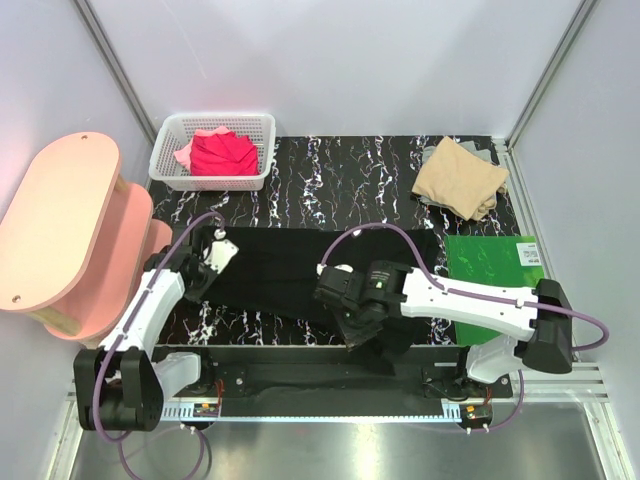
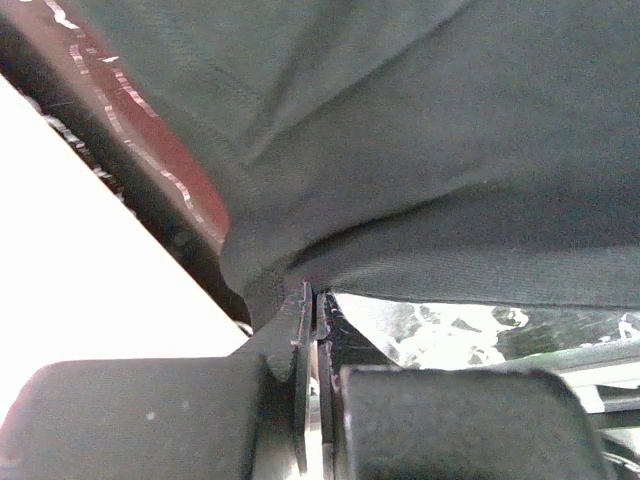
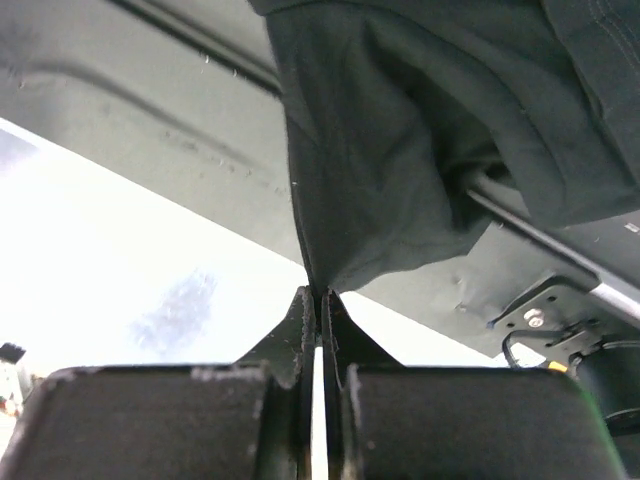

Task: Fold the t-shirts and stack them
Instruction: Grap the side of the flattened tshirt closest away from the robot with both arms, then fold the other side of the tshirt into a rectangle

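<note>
Two holds on the black t-shirt [image 1: 285, 270] for folding.
Your left gripper [image 2: 312, 300] and right gripper [image 3: 320, 297] each pinch its cloth, probably so the edge lifts evenly.

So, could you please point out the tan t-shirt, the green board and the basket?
tan t-shirt [image 1: 460, 177]: top external view, middle of the fabric.
green board [image 1: 492, 260]: top external view, its centre.
basket [image 1: 210, 181]: top external view, front wall.
</note>
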Action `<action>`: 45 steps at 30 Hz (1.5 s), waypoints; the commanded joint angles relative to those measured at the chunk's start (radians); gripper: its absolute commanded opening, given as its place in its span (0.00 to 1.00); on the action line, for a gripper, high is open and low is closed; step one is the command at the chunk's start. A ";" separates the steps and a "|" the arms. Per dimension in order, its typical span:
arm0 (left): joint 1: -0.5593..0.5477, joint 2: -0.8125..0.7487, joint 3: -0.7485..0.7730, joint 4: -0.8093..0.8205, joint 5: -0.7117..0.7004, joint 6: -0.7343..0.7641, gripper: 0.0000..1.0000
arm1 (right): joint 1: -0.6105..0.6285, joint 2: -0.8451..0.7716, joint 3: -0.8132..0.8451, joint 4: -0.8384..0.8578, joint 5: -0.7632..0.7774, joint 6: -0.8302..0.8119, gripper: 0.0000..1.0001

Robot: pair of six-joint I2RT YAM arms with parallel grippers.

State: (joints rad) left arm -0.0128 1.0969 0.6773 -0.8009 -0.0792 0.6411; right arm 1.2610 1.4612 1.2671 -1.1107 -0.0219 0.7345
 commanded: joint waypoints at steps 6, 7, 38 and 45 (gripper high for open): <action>0.010 -0.071 0.039 -0.027 -0.030 0.057 0.00 | 0.012 -0.082 -0.029 -0.073 -0.046 -0.001 0.00; 0.010 -0.049 0.062 -0.027 -0.024 0.055 0.00 | 0.009 -0.076 -0.015 -0.093 -0.029 -0.024 0.00; -0.022 0.661 0.636 0.022 0.012 0.023 0.00 | -0.492 0.286 0.302 0.035 0.146 -0.392 0.00; -0.039 0.753 0.703 0.031 -0.028 0.031 0.00 | -0.541 0.391 0.426 0.022 0.166 -0.449 0.00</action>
State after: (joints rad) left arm -0.0475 1.8168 1.3319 -0.8024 -0.0681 0.6689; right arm 0.7395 1.8011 1.6085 -1.0954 0.0982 0.3473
